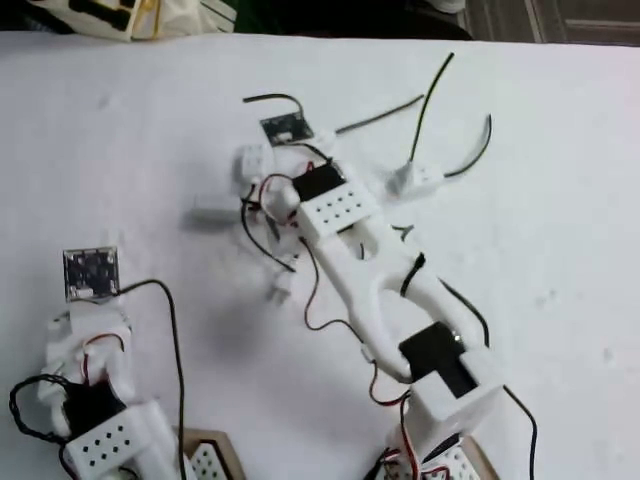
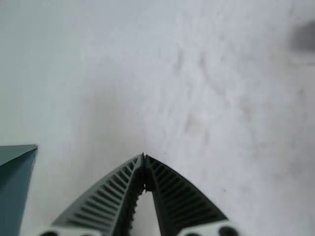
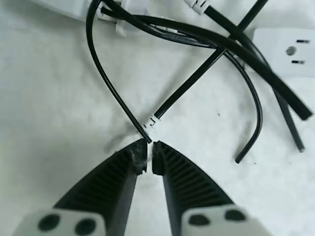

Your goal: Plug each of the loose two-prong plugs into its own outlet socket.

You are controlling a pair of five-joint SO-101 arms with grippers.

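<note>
Okay, right gripper jaws nearly together, empty. Plug cord free end just ahead of tips, outlet socket farther beyond. Cord thin, floppy, likely slips: grip rigid plug body instead. Left gripper pressed closed, empty.

No readable text, labels or numbers anywhere

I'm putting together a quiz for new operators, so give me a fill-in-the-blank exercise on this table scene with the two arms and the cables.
1. The left gripper is ____, above the bare white tabletop.
2. The loose cables lying in front of the right gripper are ____ in colour.
3. The socket showing on the white plastic outlet block has ____ plugged into it.
Missing words: shut; black; nothing.
</note>
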